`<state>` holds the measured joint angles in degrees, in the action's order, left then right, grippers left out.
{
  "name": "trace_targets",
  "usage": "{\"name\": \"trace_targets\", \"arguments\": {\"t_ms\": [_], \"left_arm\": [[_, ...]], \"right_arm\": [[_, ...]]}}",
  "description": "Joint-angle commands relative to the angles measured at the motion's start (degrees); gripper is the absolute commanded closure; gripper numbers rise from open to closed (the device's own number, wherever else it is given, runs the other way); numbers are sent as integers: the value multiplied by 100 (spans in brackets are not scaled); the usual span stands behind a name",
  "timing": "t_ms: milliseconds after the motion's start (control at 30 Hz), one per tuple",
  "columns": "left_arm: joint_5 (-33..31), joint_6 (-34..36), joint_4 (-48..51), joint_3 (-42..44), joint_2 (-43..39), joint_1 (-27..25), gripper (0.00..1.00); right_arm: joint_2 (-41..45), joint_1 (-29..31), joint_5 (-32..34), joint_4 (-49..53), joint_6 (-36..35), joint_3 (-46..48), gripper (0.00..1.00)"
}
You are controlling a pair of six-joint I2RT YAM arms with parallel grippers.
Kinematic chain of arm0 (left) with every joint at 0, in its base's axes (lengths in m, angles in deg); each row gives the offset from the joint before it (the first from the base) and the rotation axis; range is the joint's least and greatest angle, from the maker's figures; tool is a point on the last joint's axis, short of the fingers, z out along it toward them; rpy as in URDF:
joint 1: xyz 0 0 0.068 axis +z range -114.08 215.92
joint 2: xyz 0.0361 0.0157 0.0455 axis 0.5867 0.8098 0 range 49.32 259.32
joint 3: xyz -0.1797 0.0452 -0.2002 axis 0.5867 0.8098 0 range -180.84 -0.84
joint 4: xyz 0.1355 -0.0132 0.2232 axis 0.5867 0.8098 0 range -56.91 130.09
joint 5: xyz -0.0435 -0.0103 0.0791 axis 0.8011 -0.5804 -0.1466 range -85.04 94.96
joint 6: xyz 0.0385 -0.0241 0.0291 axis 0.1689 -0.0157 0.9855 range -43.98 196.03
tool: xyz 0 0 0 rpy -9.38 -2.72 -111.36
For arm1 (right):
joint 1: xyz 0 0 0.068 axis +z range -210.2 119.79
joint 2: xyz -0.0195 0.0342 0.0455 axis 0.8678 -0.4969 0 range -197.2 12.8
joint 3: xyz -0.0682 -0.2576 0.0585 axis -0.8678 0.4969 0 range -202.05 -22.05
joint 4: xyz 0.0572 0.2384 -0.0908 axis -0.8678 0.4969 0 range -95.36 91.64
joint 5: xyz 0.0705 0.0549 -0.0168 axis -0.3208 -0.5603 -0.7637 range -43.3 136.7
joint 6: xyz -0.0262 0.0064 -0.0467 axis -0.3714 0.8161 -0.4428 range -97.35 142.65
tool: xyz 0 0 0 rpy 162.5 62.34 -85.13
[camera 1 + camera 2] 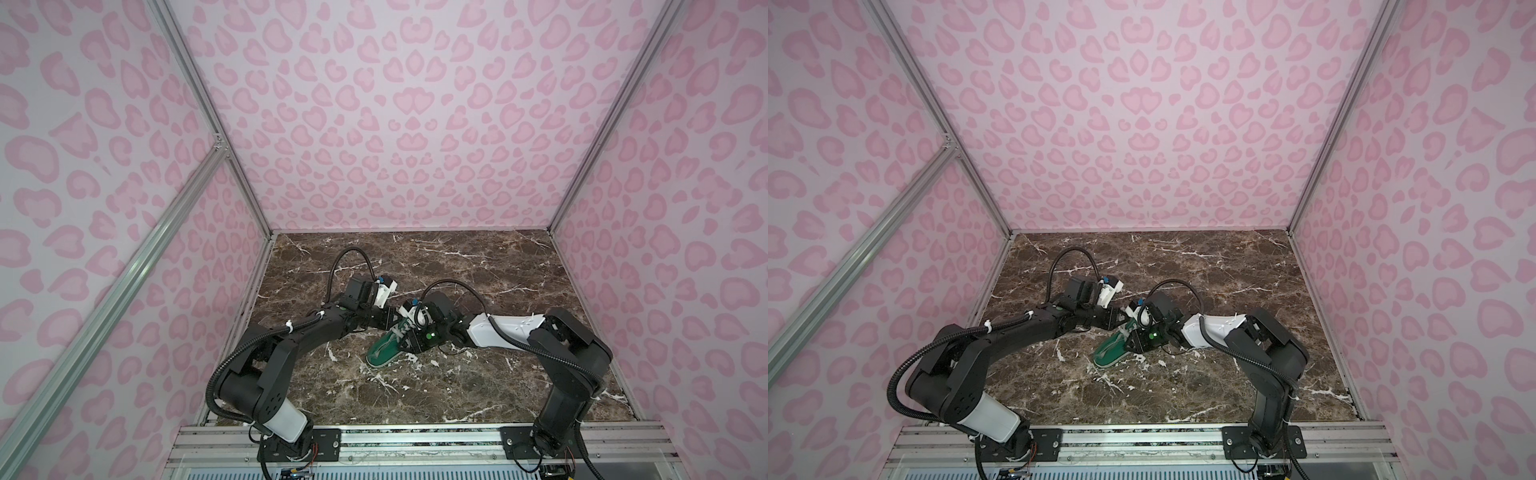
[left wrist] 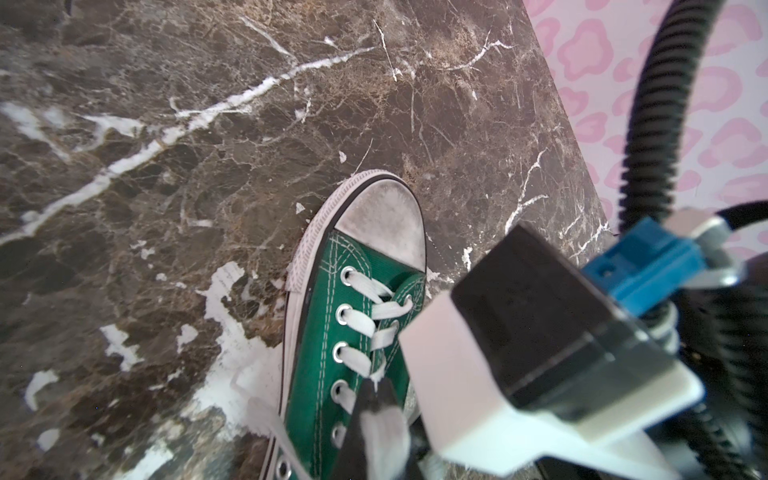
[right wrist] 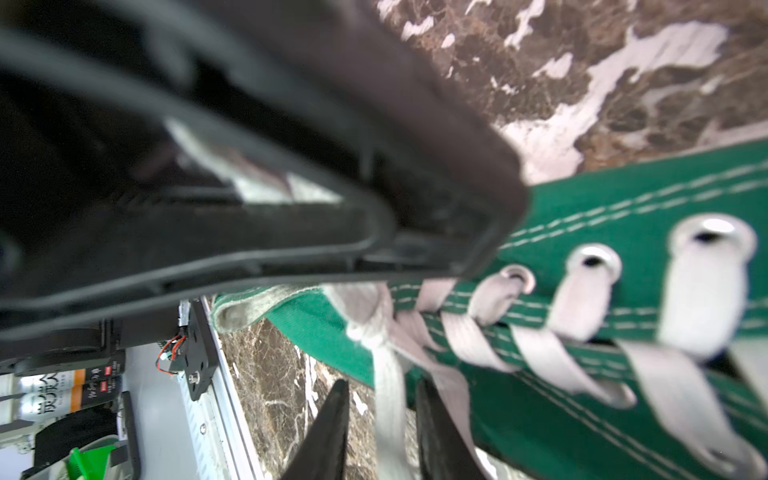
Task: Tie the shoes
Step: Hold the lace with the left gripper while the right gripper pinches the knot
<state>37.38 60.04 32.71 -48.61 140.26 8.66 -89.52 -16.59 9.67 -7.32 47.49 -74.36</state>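
Sneaker (image 1: 381, 352) lies mid-table, heel toward the front edge, with left gripper (image 2: 376, 384) clamped on a lace and right gripper (image 3: 380, 419), jaws narrow, straddling the lace (image 3: 388, 399) strand hanging off the knot.

Setting: robot test cell in a lab. Evidence: aluminium frame (image 1: 232, 158) of extrusion posts; walls (image 1: 395, 124) covered in pink leopard-print sheet on three sides; marble-pattern tabletop (image 1: 457, 266); two arms bolted to a slotted rail (image 1: 415, 440) at the front edge; exposed wiring (image 3: 170, 353) and stored canisters (image 3: 50, 395) outside the enclosure.
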Motion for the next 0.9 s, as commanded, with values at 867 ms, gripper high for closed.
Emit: {"name": "trace_targets", "arguments": {"t_ms": [867], "left_arm": [[-35, 41, -16, 66, -167, 238, 97]], "right_arm": [[209, 182, 825, 878, -222, -52, 100]]}}
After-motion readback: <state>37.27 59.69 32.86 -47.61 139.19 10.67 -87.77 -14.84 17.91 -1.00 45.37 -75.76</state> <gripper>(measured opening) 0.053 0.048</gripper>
